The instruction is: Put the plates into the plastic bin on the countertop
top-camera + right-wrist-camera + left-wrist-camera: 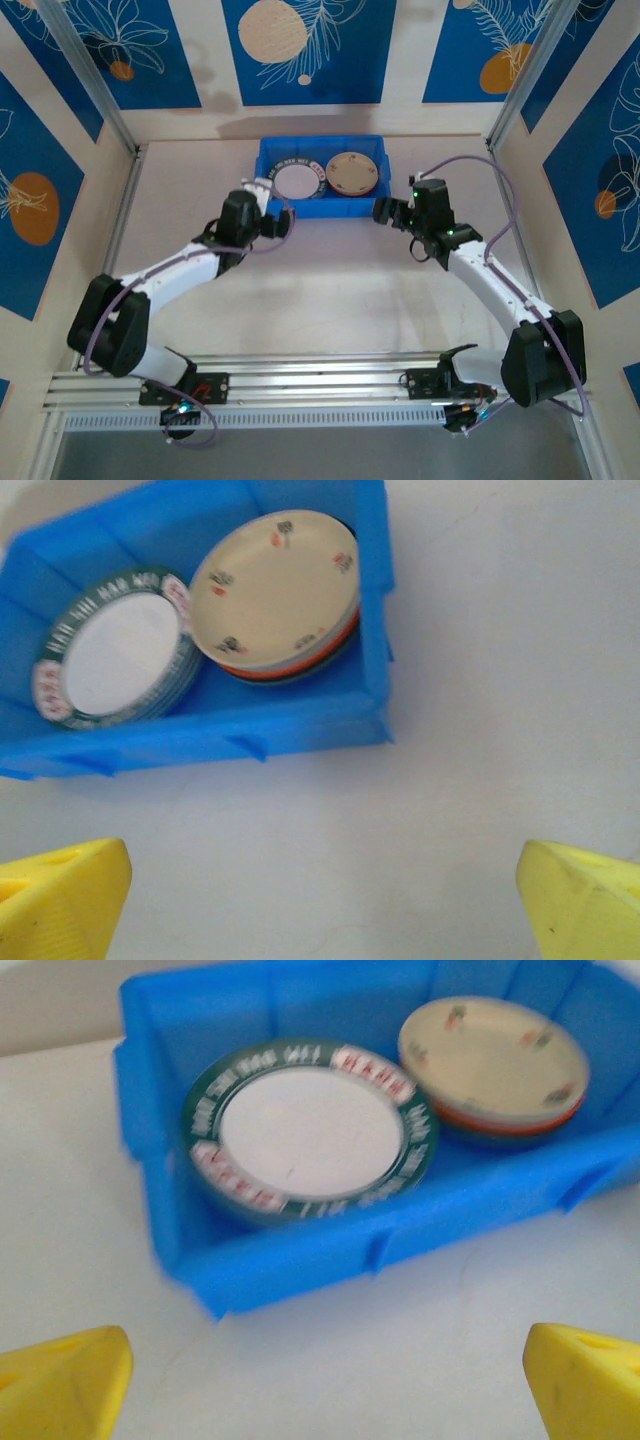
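Blue plastic bin is seen from above at twelve o'clock on the countertop, plates stacked inside; left gripper at its seven, right gripper at its four. Left wrist: fingers are spread wide, empty. Right wrist: fingers are likewise spread, bin at eleven.

Bright blue rectangular plastic bin, at its nine o'clock a round white plate with dark green lettered rim and red-white patches, at three o'clock a round cream plate with small dark motifs, orange plate edge beneath.
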Robot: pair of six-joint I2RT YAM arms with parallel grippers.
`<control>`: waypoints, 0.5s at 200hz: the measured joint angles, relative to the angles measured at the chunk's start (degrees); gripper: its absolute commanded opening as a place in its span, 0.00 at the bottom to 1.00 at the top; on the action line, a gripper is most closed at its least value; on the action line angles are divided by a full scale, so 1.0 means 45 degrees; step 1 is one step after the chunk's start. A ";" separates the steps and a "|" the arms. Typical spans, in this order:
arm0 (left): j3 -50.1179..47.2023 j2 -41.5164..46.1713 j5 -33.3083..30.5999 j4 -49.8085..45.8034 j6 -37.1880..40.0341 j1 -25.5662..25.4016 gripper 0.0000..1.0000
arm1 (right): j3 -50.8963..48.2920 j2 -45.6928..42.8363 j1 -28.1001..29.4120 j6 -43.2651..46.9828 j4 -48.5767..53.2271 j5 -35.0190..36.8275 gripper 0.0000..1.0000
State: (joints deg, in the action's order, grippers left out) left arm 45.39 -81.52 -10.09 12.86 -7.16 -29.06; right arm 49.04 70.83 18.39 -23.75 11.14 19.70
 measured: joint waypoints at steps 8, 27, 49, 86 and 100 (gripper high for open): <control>-0.0709 0.0432 -0.0418 0.0321 0.0267 0.0005 1.00 | -0.0670 -0.0126 0.0228 0.0427 -0.0563 0.0442 0.99; -0.1710 0.1253 -0.1277 0.1122 0.0636 0.0165 1.00 | -0.1763 -0.0291 0.0534 0.1273 -0.1321 0.1117 0.99; -0.2419 0.1758 -0.2074 0.2157 0.0986 0.0568 1.00 | -0.2448 -0.0578 0.0243 0.2225 -0.2341 0.1588 0.99; -0.3259 0.1326 -0.2492 0.3215 0.0884 0.2268 1.00 | -0.3453 -0.0787 -0.2079 0.2943 -0.4673 0.1088 0.99; -0.3327 0.1093 -0.2477 0.3512 0.0855 0.2856 1.00 | -0.3449 -0.0058 -0.2744 0.3245 -0.5343 0.1171 0.99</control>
State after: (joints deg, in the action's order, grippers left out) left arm 30.41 -76.60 -21.23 28.67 -3.31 -16.21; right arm 33.52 70.57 6.04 -9.15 -12.91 24.97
